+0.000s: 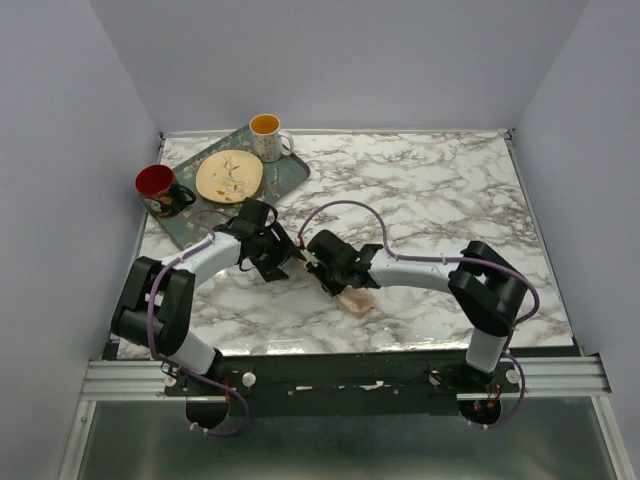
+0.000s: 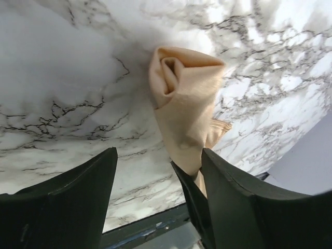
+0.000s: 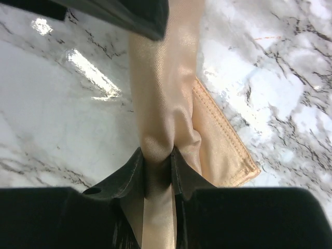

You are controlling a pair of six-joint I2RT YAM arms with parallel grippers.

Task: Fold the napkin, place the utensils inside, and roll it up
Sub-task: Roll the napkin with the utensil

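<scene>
Your right gripper [image 3: 157, 161] is clamped on the rolled napkin [image 3: 165, 88] (tight pinch), at 6 o'clock on the tabletop [image 1: 430, 190]. Your left gripper [image 2: 159, 155] gapes above the roll. Plate [image 1: 229, 176] sits far off at 10 o'clock.

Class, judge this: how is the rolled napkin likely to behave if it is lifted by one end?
Probably floppy: the napkin bunches and creases where the right gripper pinches it. Its sheen suggests it may slip through a loose grip. The hemmed corner lying free hints that the roll could unwind.
</scene>
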